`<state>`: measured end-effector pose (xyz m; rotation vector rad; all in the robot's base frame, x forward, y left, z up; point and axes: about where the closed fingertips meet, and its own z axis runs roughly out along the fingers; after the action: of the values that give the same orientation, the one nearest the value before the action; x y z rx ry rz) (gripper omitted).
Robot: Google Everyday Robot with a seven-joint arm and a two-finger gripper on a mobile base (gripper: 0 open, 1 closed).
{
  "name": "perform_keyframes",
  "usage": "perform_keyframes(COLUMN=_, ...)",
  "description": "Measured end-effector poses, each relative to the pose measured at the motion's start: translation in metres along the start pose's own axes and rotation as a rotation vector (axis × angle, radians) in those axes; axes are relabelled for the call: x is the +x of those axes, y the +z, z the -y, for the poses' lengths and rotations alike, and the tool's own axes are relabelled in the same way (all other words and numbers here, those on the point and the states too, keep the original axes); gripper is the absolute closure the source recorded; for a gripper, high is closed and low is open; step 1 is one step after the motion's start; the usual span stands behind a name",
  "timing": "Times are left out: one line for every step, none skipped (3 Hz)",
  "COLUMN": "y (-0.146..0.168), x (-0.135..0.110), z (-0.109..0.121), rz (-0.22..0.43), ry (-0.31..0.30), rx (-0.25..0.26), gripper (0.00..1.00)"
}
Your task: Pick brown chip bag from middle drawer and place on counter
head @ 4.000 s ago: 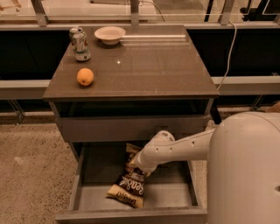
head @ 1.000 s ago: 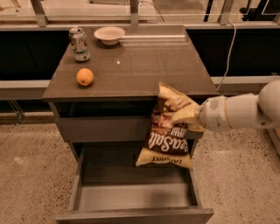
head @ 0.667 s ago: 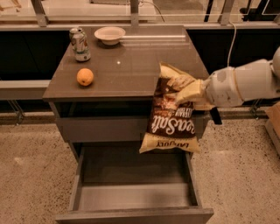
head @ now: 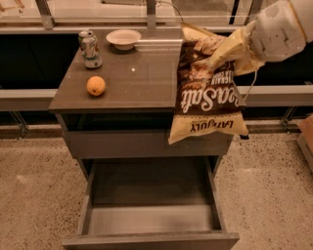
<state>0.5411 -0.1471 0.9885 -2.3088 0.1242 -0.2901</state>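
One brown chip bag (head: 205, 100), lettering upside down, hangs by its upper cream end over the right front edge of the tabletop (head: 142, 83); whether it touches cannot be told. One gripper (head: 240, 49), upper right, fingers closed on the bag's top end. One middle drawer (head: 151, 219), standing open below. On the tabletop's left: one orange (head: 96, 85), one soda can (head: 90, 49), one white bowl (head: 123, 38) at the rear.

Speckled terrazzo floor (head: 34, 195) lay under warm, dim light. Behind the cabinet (head: 146, 144) ran a pale ledge (head: 24, 97) with dark panels (head: 29, 58) above it, and metal posts (head: 44, 12) rose along the back. The gripper (head: 234, 52) hung at upper right.
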Motion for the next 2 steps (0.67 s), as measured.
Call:
perform_keyframes(y=0.020, x=0.047, z=0.008, rz=0.030, ry=0.076, rx=0.013, gripper=1.00)
perform_keyframes(y=0.069, x=0.102, z=0.026, rz=0.041, ry=0.123, rx=0.061, gripper=1.00)
